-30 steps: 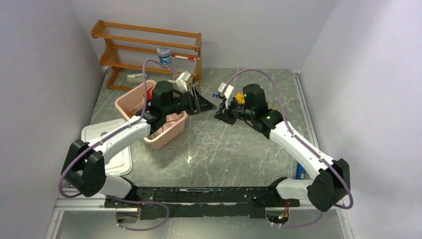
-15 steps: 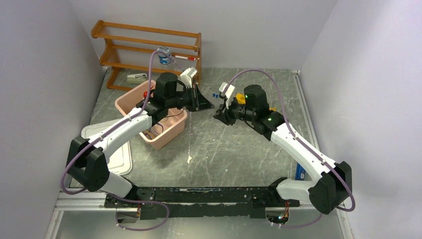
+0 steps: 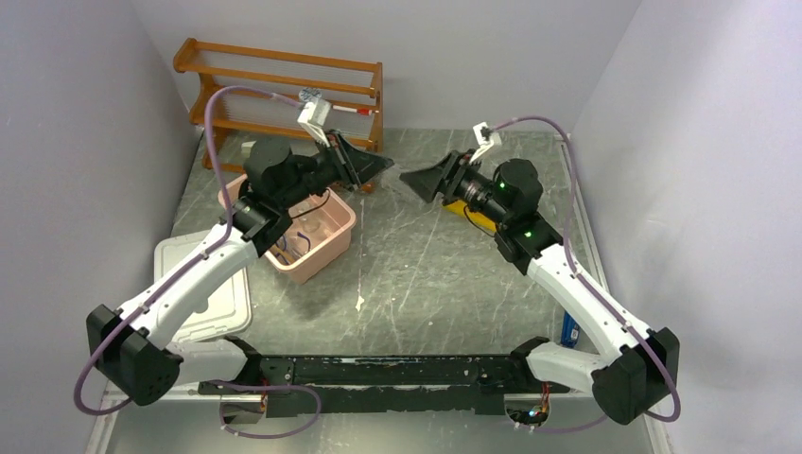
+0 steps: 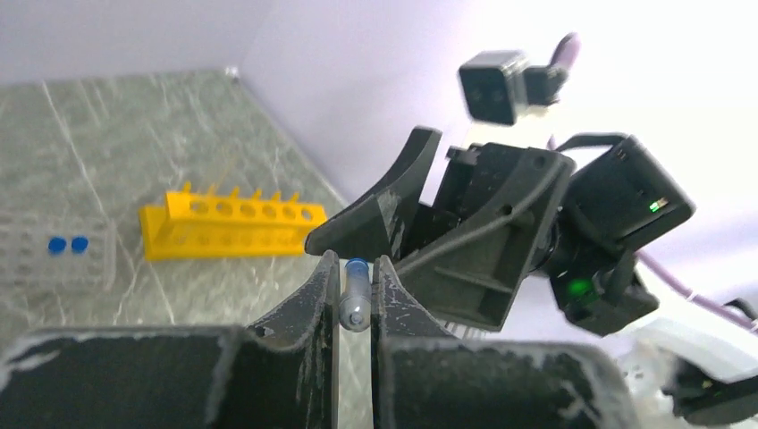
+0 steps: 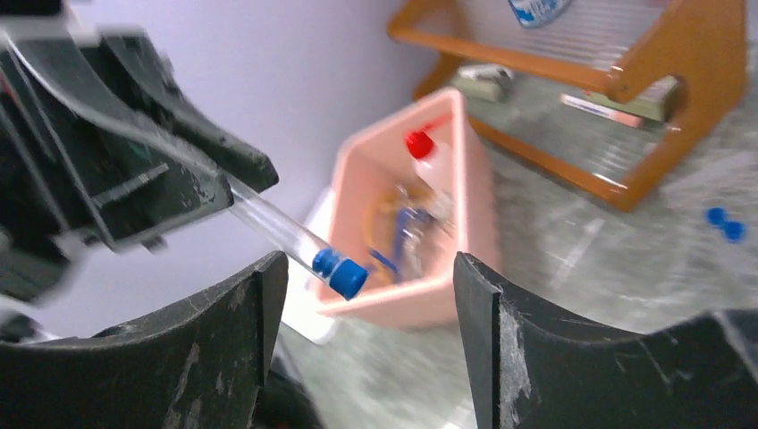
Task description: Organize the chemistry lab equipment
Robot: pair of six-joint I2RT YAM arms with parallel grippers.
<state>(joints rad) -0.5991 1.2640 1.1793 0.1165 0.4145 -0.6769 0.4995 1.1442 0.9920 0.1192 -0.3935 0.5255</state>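
Pinching tight, the left gripper (image 4: 355,261) has its two jaws clamped on a blue-capped thin tube (image 5: 295,234). The tube sticks out past the fingertips. Its blue cap is at the far end and points at the other arm.

The right gripper (image 3: 419,180) faces it with its jaws wide apart and nothing in them. In the right wrist view the cap shows in the gap between those open fingers, closer to one of them. From above, the tips of the two grippers are near each other but not touching. Both are up in the air over the back middle of the bench (image 3: 426,274).

A pink bin (image 3: 322,253) sits under the left arm, toward the left side of the bench. A red-nozzled clear squeeze bottle (image 5: 427,154) stands inside it. A wooden shelf (image 3: 284,95) stands in the back left corner, and a white lid (image 3: 222,312) lies by the left edge.

The yellow holed rack (image 4: 232,228) lies on the bench under the right arm, toward the back right. Just beside it is a blurry see-through thing (image 4: 54,255) with two blue caps, maybe another rack.
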